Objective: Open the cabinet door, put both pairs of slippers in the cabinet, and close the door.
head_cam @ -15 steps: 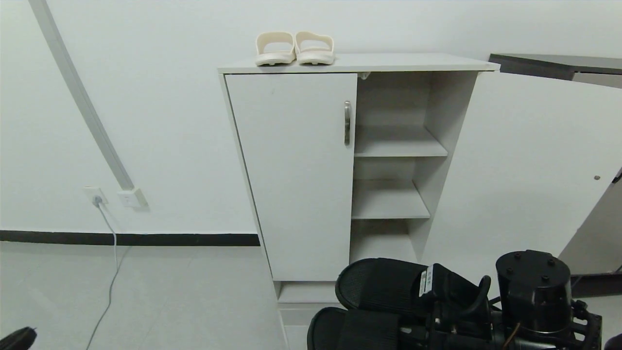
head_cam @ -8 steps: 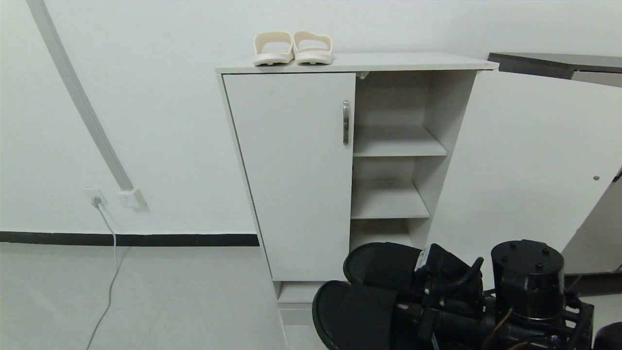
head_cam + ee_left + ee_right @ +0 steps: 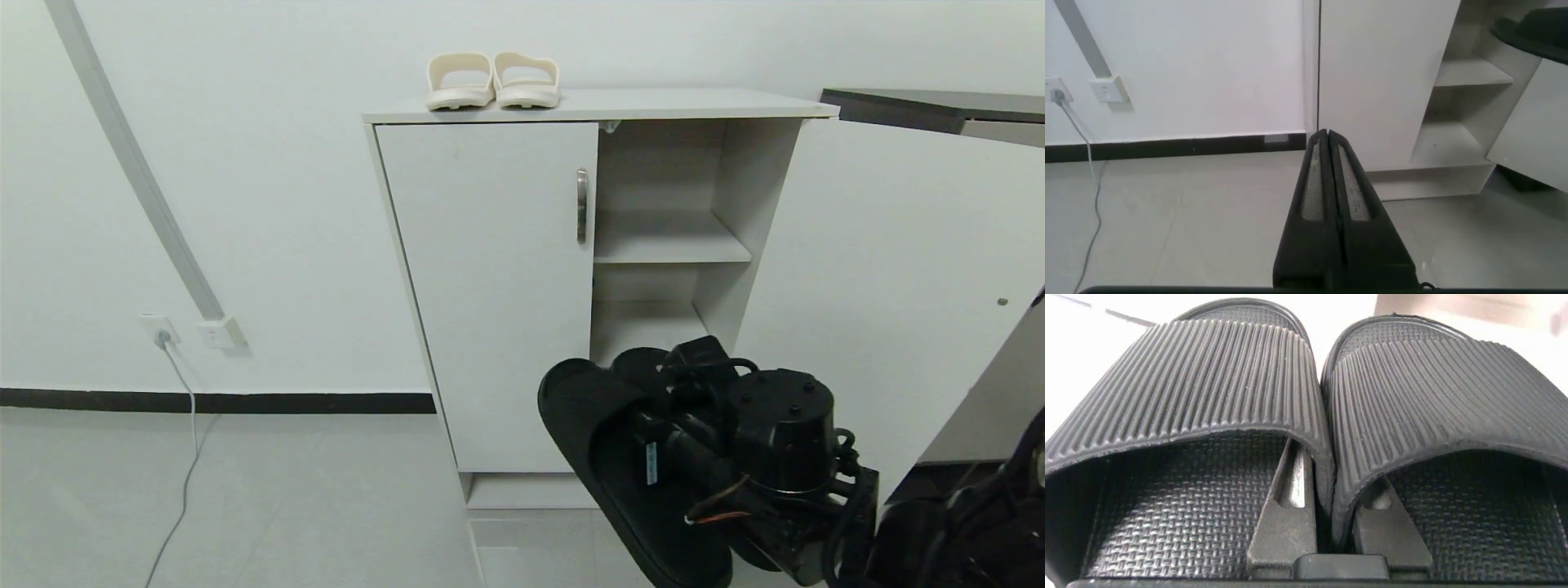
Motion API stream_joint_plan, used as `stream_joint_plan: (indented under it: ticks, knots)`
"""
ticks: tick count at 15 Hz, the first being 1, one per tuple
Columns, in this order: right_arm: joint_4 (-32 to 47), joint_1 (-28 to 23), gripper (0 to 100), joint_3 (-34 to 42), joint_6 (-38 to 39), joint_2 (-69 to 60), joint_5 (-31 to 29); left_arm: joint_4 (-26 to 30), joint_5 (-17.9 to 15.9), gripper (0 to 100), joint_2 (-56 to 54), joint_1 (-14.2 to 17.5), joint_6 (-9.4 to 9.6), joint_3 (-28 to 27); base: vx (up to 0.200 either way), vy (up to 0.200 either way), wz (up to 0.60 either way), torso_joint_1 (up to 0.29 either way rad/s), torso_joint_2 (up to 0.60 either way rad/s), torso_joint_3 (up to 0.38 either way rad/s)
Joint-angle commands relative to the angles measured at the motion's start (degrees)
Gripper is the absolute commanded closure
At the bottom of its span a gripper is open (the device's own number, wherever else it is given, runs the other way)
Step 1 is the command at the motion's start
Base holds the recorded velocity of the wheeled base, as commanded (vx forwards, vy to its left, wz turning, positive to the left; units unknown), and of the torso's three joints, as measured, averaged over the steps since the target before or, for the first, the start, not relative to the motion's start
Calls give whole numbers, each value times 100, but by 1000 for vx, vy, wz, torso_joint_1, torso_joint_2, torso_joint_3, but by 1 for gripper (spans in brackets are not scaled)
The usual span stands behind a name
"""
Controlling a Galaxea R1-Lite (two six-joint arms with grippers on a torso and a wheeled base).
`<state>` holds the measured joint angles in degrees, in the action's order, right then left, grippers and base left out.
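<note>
Before a white wall (image 3: 245,163), the cabinet (image 3: 490,327) stands half open. The right gripper (image 3: 1327,502) clamps the 2 black slippers (image 3: 600,425), toes toward the middle shelf (image 3: 645,318) just ahead. The left gripper (image 3: 1328,180) is pinched together, empty. The cream slippers (image 3: 493,80) sit on top.

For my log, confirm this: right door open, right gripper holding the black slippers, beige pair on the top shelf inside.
One error: the beige pair sits on top of the cabinet, not inside; the head view shows it. The rest stands.
</note>
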<state>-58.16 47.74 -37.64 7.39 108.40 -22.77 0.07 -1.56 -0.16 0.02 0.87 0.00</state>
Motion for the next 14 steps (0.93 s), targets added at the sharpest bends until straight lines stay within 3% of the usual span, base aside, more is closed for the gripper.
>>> stream_joint_plan:
  ticks: [1,3,6,7,14]
  knots:
    - [24,174,100,-542,79,568,-491,1,-11,100,16,-2,1,0,0,0,0,0,0,0]
    - [174,236,100,-1043,105,1034,-1414,1,-2,100,16,6,1,0,0,0,0,0,0,0]
    - [174,245,100,-1377,149,1403,-2293,1,-2,100,16,-2,1,0,0,0,0,0,0,0]
    - [156,236,100,-1386,149,1403,-2346,1,-2,100,16,6,1,0,0,0,0,0,0,0]
    - [156,78,100,-1456,158,1438,-2522,1,-2,100,16,-2,1,0,0,-200,0,4,2,2]
